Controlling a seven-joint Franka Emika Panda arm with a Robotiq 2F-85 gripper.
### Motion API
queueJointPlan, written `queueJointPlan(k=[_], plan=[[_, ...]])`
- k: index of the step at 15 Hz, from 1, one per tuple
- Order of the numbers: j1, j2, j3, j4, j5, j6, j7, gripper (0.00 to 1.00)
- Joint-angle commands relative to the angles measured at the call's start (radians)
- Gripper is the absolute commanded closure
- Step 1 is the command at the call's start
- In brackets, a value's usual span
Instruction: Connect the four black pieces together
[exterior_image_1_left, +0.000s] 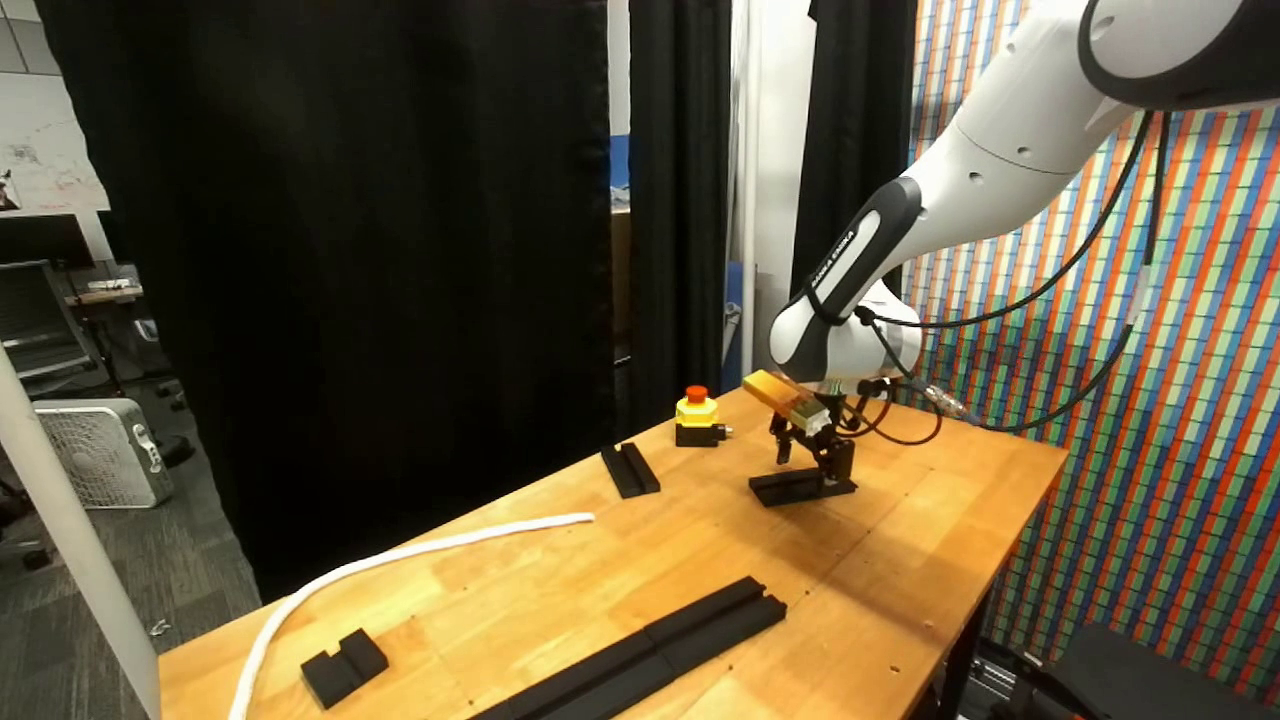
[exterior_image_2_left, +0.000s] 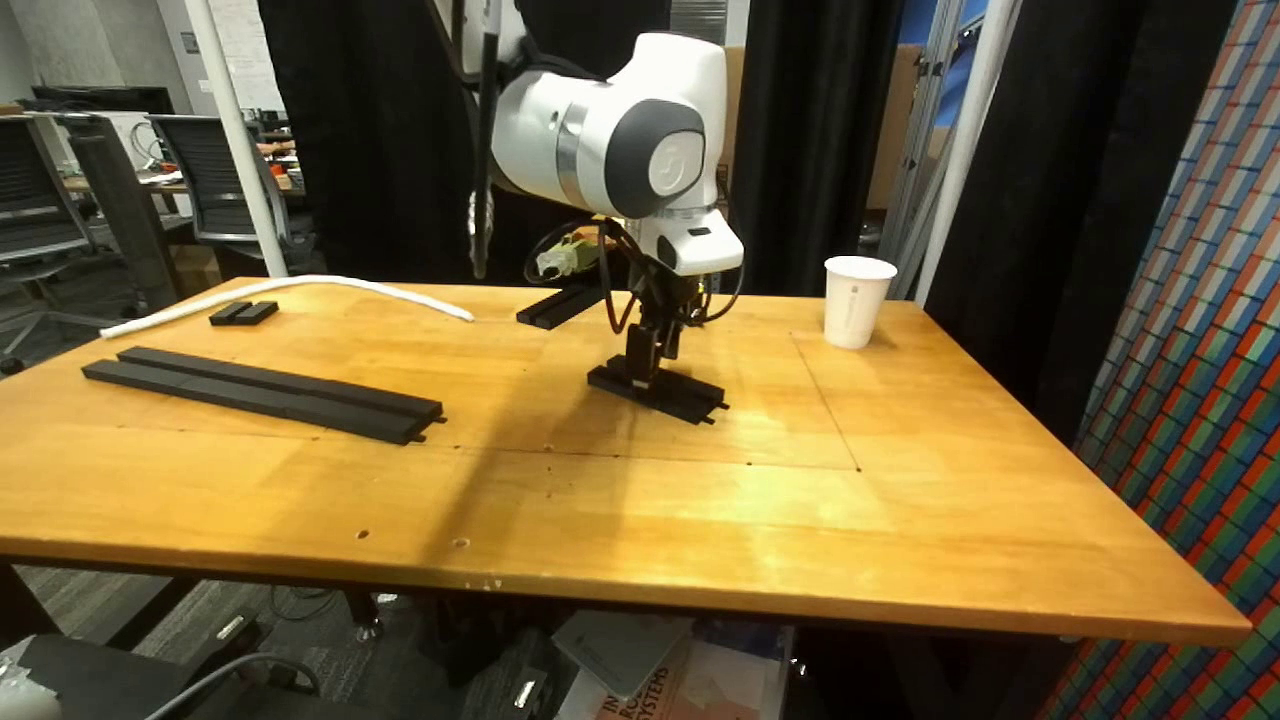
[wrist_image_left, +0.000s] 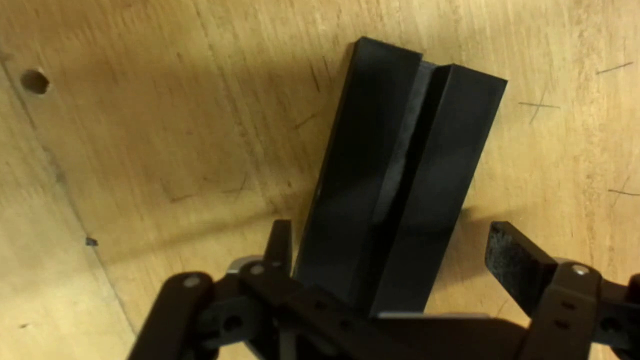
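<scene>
Two of the black pieces lie apart on the table. One grooved black bar (exterior_image_1_left: 778, 488) lies flat beneath my gripper; it also shows in an exterior view (exterior_image_2_left: 692, 394) and in the wrist view (wrist_image_left: 357, 170). My gripper (wrist_image_left: 392, 242) is open, with one finger on each side of this bar. In the wrist view the left finger is close to the bar's edge, and the right finger stands apart from it. The other loose bar (exterior_image_1_left: 630, 470) lies near the table's back edge. Further pieces lie joined end to end as a long rail (exterior_image_2_left: 290, 398) with visible seams.
A stubby black block (exterior_image_1_left: 345, 668) lies near a white cord (exterior_image_1_left: 400, 552). A yellow emergency stop with a red button (exterior_image_1_left: 697, 413) stands near the table's edge. A white paper cup (exterior_image_2_left: 857, 300) shows in an exterior view. Black curtains hang behind the table (exterior_image_2_left: 760, 540).
</scene>
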Motion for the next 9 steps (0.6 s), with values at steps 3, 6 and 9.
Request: queueJointPlan(k=[3, 6, 9], plan=[[-0.008, 0.049, 0.003, 0.049, 0.096, 0.008, -0.092, 0.0], [-0.004, 0.057, 0.001, 0.058, 0.115, -0.004, -0.106, 0.0], [0.0, 0.059, 0.001, 0.061, 0.121, -0.014, -0.113, 0.33]])
